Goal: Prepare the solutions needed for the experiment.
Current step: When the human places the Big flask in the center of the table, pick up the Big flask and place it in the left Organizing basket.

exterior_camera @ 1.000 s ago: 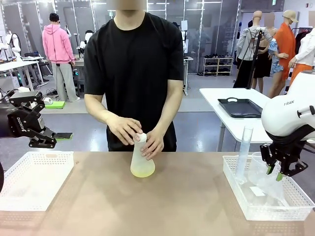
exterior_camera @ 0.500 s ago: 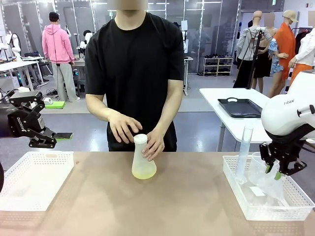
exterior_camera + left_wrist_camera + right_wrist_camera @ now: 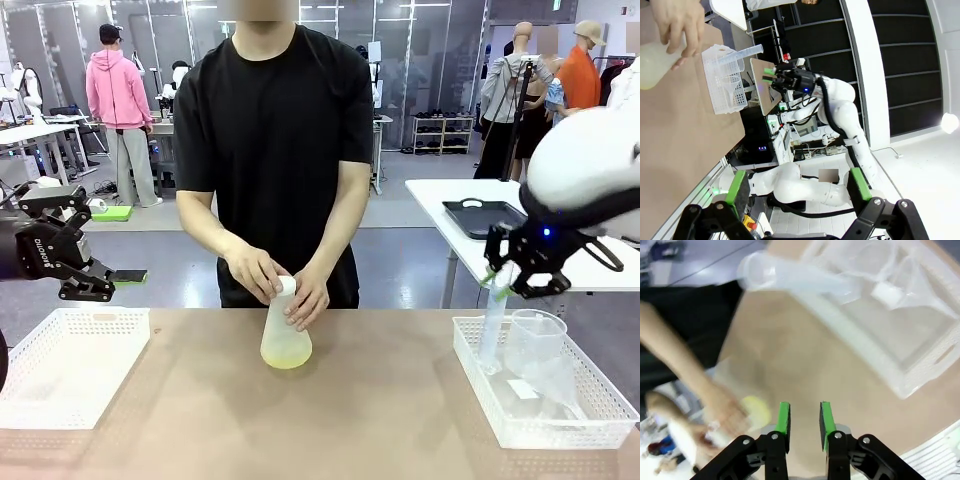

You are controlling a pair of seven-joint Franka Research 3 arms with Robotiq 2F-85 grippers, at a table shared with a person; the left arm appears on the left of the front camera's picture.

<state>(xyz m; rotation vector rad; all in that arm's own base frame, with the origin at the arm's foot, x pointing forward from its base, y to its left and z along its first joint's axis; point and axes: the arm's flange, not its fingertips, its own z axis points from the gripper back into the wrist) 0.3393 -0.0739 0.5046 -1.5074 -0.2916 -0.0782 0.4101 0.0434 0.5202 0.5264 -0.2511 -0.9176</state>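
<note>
Matte brown surface (image 3: 380,400) carries a white lattice left basket (image 3: 60,365) at its left edge and a matching right basket (image 3: 545,430) at its right edge. The right one holds a tall clear cylinder (image 3: 493,320) and a clear beaker (image 3: 535,345). The right gripper (image 3: 497,284) hangs beside the cylinder's top, green pads narrowly apart, pinching nothing. The left gripper (image 3: 95,245) hovers off the left edge, spread wide. Near the far edge's middle, a person's hands (image 3: 255,272) hold a frosted conical flask (image 3: 285,335) with a white cap (image 3: 287,285). Pale yellow-green solution (image 3: 286,355) pools in its base.

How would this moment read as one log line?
Person: hands on flask of yellow-green solution | left gripper: open, raised, empty | right gripper: slightly open, empty, raised near right basket
</note>
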